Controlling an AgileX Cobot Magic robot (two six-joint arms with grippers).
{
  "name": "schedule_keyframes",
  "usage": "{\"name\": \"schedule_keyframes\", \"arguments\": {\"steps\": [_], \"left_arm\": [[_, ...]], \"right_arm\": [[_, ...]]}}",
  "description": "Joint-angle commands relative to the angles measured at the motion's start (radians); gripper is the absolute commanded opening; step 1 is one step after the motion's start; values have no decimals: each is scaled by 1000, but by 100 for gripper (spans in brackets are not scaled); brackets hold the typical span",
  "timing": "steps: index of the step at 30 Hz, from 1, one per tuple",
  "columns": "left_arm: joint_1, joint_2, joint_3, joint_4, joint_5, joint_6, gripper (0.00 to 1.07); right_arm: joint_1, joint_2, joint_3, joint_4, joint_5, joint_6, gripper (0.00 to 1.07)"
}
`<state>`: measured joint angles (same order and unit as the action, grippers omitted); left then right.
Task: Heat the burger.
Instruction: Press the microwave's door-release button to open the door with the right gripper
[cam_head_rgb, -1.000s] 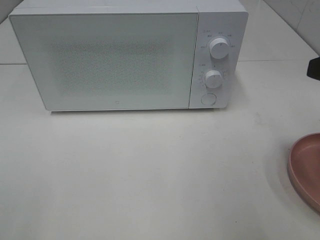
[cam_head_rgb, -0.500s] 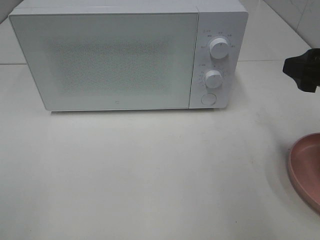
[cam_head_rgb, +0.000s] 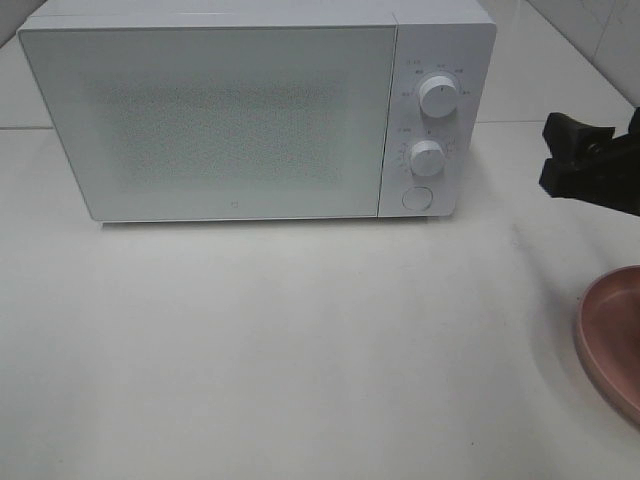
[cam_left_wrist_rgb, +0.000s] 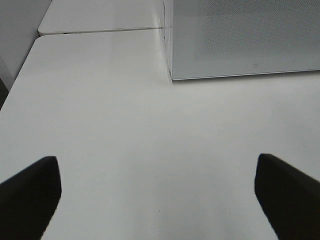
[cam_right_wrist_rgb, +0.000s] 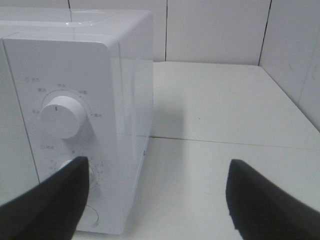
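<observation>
Well, white table (cam_head_rgb: 300, 350), tiled wall (cam_right_wrist_rgb: 215, 30) behind; shut microwave (cam_head_rgb: 210, 120) far left, pink plate (cam_head_rgb: 612, 335) near right; left gripper (cam_left_wrist_rgb: 160, 200), right gripper (cam_right_wrist_rgb: 157, 200) both spread.

The burger cannot be seen in any view. A white microwave (cam_head_rgb: 258, 110) is set upright toward the back of the white table (cam_head_rgb: 300, 340), its wide speckled door (cam_head_rgb: 205, 120) shut. On its right-hand panel (cam_head_rgb: 455, 125) two round white knobs (cam_head_rgb: 439, 95) are stacked one above the other, with a round button (cam_head_rgb: 416, 198) placed beneath them.
</observation>
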<state>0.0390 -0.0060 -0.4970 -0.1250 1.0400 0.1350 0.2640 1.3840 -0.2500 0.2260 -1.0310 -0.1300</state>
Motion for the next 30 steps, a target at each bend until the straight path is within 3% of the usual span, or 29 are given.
{"name": "schedule_keyframes", "arguments": {"steps": [1,3,9,11,16,30], "left_arm": [[2,-20,3,-6,-4,-3,98],[2,-20,3,-6,-4,-3,98],[2,-20,3,-6,-4,-3,98],[2,-20,3,-6,-4,-3,98],[2,-20,3,-6,-4,-3,98],[2,-20,3,-6,-4,-3,98]], "right_arm": [[65,41,1,97,-85,-75,74],[150,112,1,180,-137,-84,74],[278,207,0,271,-206,-87,74],[353,258,-8,363,-245,-87,74],[434,316,-58,479,-247,-87,74],[445,352,-117,489,-195,-72,74]]}}
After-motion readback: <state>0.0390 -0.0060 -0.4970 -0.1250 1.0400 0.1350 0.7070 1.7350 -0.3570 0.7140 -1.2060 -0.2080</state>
